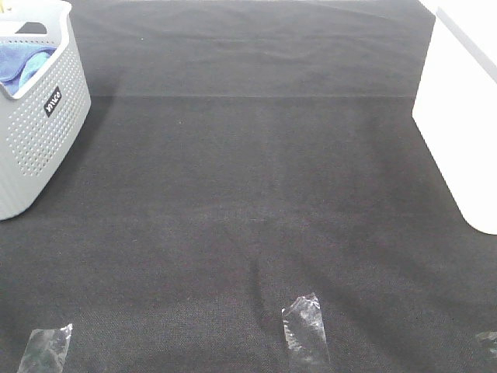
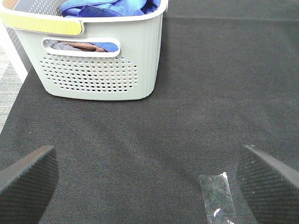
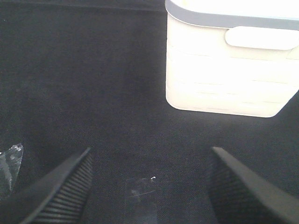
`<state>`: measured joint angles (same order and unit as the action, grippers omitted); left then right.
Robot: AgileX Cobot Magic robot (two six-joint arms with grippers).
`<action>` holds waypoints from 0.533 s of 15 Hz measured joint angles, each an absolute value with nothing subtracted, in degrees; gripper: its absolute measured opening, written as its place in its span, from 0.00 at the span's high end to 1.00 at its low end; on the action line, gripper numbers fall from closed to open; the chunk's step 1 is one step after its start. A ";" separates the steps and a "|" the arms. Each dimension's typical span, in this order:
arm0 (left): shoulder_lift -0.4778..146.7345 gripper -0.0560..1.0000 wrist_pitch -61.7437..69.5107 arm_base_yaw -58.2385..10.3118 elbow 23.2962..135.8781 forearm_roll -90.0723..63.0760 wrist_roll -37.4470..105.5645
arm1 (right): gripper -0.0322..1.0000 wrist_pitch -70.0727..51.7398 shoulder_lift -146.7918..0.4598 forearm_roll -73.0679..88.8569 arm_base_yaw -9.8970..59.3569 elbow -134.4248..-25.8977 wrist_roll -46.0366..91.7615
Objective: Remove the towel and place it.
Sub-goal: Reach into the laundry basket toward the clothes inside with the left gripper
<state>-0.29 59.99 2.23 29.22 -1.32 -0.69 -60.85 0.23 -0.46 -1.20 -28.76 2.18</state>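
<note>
towel point(image 1: 25, 61) status: bundled inside the grey basket point(image 1: 43, 132), which stands at the far left corner of the dark surface point(image 1: 248, 202). blue folds rise to the basket's rim, and a brown item point(image 2: 81, 46) shows beneath them through the handle slot. white bin point(image 1: 458, 116) stands at the far right edge, well apart from the basket. left gripper point(image 2: 149, 182): fingers spread wide, nothing between them, hanging over bare surface short of the basket, with a strip of clear tape point(image 2: 216, 193) lying below. right gripper point(image 3: 156, 186): fingers likewise spread and empty, facing the white bin. neither gripper touches the towel; removal not yet begun. handling assessment: the towel looks soft, light and limp, with a fuzzy nap that should give the pads good hold. it will likely drape and trail when lifted, and could snag the rim or drag the brown item out with it. recommended hold: a raised fold at the top of the heap, pinched from above, then lifted high enough for the hanging end to clear the rim.
</note>
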 joint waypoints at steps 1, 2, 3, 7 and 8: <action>-0.29 0.01 59.99 2.23 29.22 -1.32 -0.69 | 0.30 -60.85 0.23 -0.46 -1.20 -28.76 2.18; -0.29 0.01 59.99 2.23 29.22 -1.32 -0.69 | 0.30 -60.85 0.23 -0.46 -1.20 -28.76 2.18; -0.29 0.01 59.99 2.23 29.22 -1.32 -0.69 | 0.30 -60.85 0.23 -0.46 -1.20 -28.76 2.18; -0.29 0.01 59.99 2.23 29.22 -1.32 -0.69 | 0.30 -60.85 0.23 -0.46 -1.20 -28.76 2.18; -0.29 0.01 59.99 2.23 29.22 -1.32 -0.69 | 0.30 -60.85 0.23 -0.46 -1.20 -28.76 2.18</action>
<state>-0.29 59.99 2.23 29.22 -1.32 -0.69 -60.85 0.23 -0.46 -1.20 -28.76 2.18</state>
